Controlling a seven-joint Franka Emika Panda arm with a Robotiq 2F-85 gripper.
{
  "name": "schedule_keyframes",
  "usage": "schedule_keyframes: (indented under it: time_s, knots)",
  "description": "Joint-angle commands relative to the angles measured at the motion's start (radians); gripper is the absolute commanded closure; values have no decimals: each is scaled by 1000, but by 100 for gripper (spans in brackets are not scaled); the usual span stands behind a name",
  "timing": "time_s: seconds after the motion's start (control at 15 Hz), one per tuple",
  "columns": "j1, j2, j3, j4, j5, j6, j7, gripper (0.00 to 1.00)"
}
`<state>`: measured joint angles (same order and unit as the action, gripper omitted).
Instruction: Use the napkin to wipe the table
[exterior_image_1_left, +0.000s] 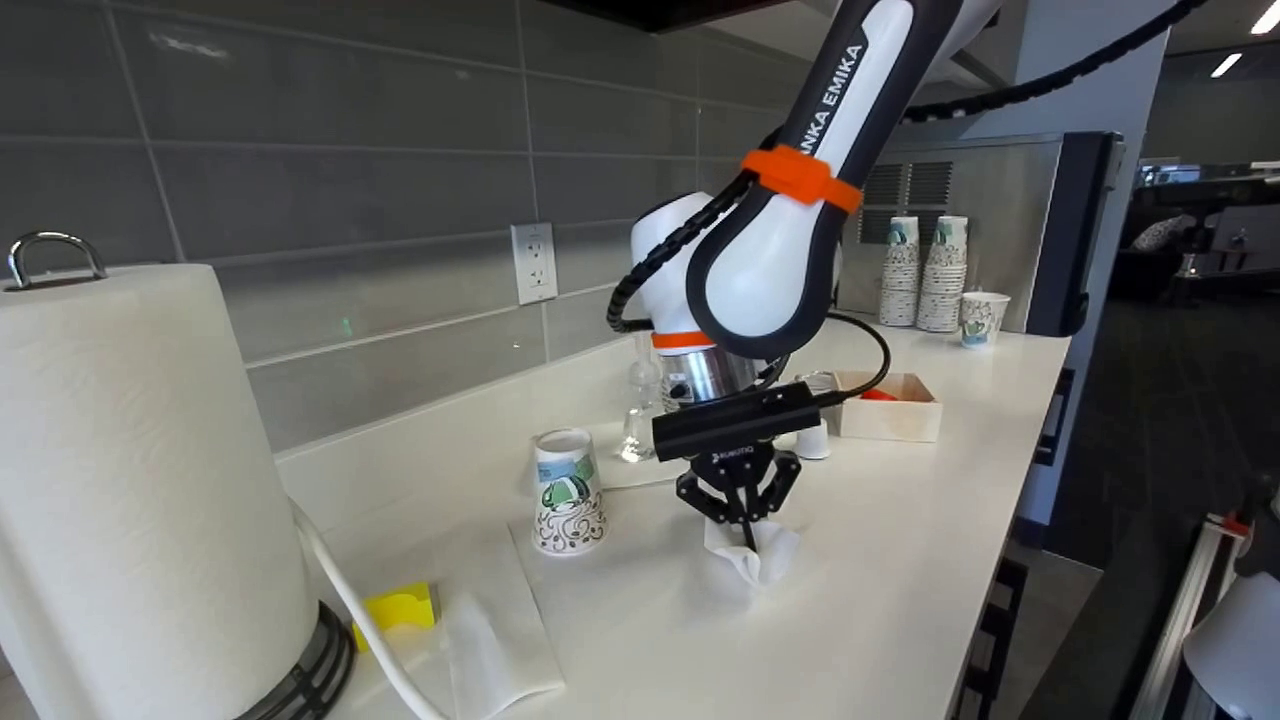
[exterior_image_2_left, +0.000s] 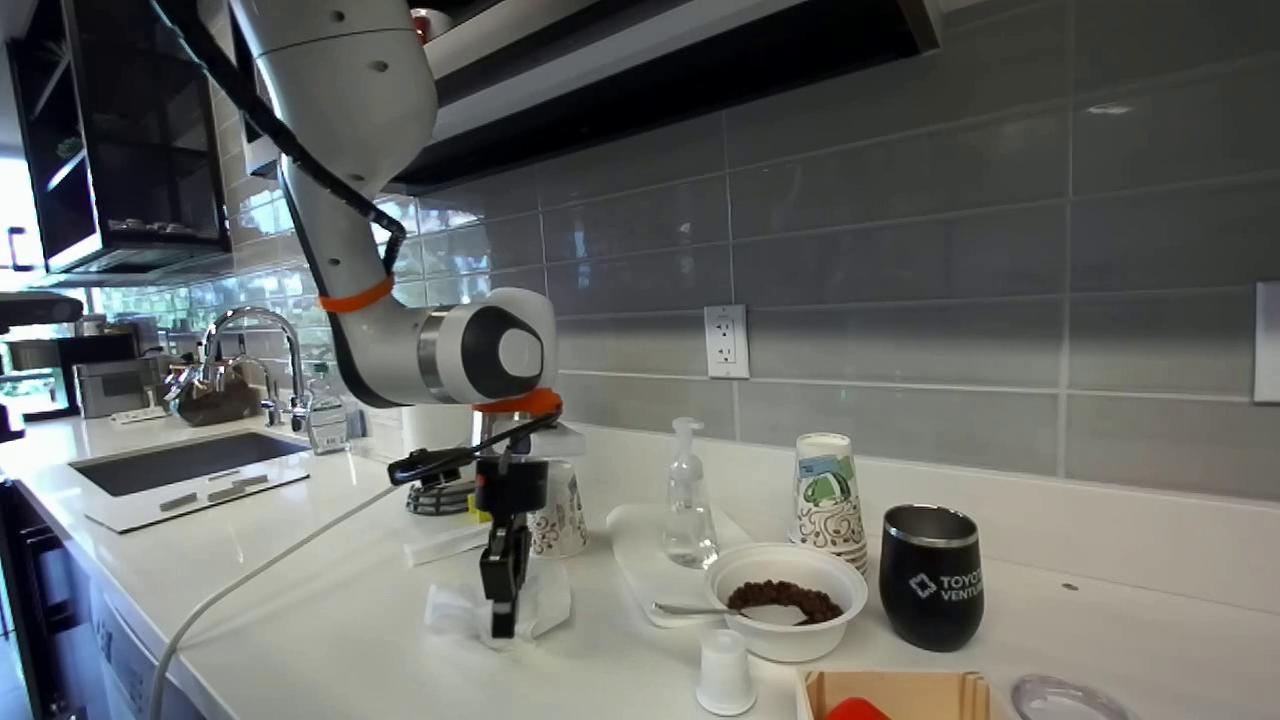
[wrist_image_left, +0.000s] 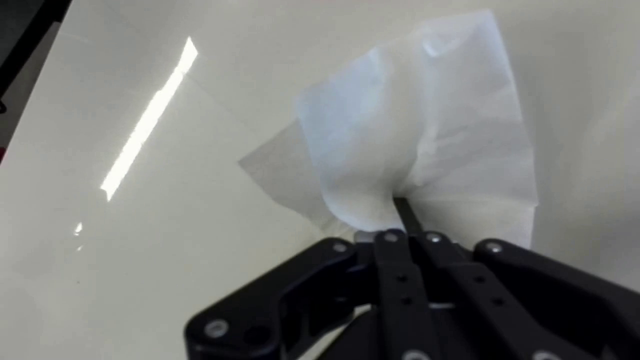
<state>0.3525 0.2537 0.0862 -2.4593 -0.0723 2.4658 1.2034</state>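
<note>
My gripper (wrist_image_left: 401, 201) points down at the off-white table (wrist_image_left: 150, 260), its fingers closed together and the crumpled white napkin (wrist_image_left: 465, 115) pinched at the tips. Folds of the paper gather toward the fingertips in the wrist view, while its corners flare up and out around them. In both exterior views the napkin (exterior_image_1_left: 775, 550) (exterior_image_2_left: 548, 600) lies at table height under the gripper (exterior_image_1_left: 750, 540) (exterior_image_2_left: 503, 628), seeming to touch the surface. The exact pinch point is hidden in the folds.
A patterned paper cup (exterior_image_1_left: 568, 495) and a clear soap bottle (exterior_image_2_left: 688, 510) stand near the wall. Past them are a bowl (exterior_image_2_left: 785, 600), a small white cup (exterior_image_2_left: 725, 675), a black tumbler (exterior_image_2_left: 932, 575) and a wooden box (exterior_image_1_left: 888, 420). A paper towel roll (exterior_image_1_left: 140, 450) stands nearby.
</note>
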Motion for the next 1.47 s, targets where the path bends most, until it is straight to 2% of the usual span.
schedule_keyframes:
  time_s: [0.0, 0.33, 0.67, 0.93, 1.4]
  knots:
    - [-48, -55, -17, -74, 10, 70, 62, 100]
    - [-82, -67, -14, -58, 29, 169, 84, 100]
    - [-71, -24, 23, -20, 61, 237, 64, 100]
    - [-66, -19, 81, -14, 122, 281, 26, 100]
    - [-78, -7, 208, -26, 331, 291, -164, 100]
